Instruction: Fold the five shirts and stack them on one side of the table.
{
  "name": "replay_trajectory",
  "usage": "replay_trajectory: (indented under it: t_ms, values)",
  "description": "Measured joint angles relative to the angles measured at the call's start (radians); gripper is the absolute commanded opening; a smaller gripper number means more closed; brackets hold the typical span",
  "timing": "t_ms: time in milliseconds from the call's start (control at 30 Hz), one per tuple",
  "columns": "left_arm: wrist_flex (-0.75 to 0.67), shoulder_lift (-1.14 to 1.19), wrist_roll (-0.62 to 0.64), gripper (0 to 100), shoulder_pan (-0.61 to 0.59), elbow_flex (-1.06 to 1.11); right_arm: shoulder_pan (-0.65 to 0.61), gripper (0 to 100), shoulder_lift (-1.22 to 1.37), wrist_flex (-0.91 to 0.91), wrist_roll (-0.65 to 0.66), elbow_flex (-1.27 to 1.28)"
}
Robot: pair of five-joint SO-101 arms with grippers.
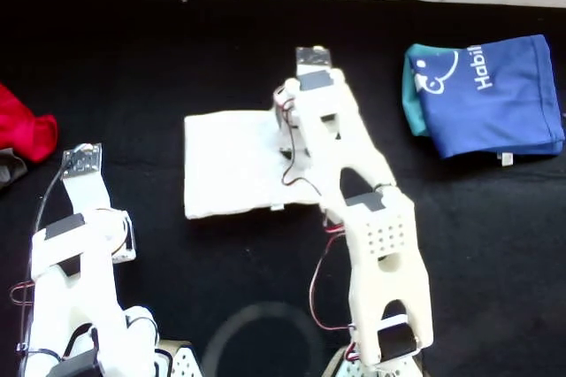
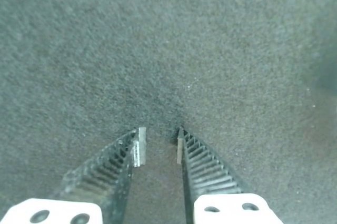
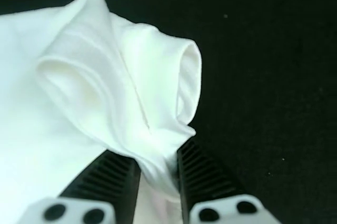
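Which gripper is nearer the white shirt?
Right. The right gripper pinches a fold of the white shirt; the left gripper is over bare table, apart from the shirt.

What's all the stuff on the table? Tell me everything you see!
white shirt: one, white, folded in the middle of the table, its edge bunched up in the right pincer.
blue shirt: one, blue with white print, folded, at the far right of the table.
teal cloth: one, teal, peeking out under the blue shirt.
red cloth: one, red, crumpled at the left edge.
table: one, black cover, under everything.
left arm: one, white, near left.
right arm: one, white, over the white shirt.
left pincer: one, black fingers slightly apart, over bare table.
right pincer: one, black fingers, shut on the white shirt.
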Motion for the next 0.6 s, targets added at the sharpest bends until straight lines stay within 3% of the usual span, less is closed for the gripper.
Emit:
replay_trajectory:
  t_ms: [367, 600]
  values:
    - [0.0, 0.0, 0.0, 12, 0.0, 0.0, 0.302, 0.6, -0.089, 0.252, 0.425, -0.385]
    - [0.0, 0.0, 0.0, 12, 0.0, 0.0, 0.494, 0.6, -0.091, 0.267, 0.64, -0.617]
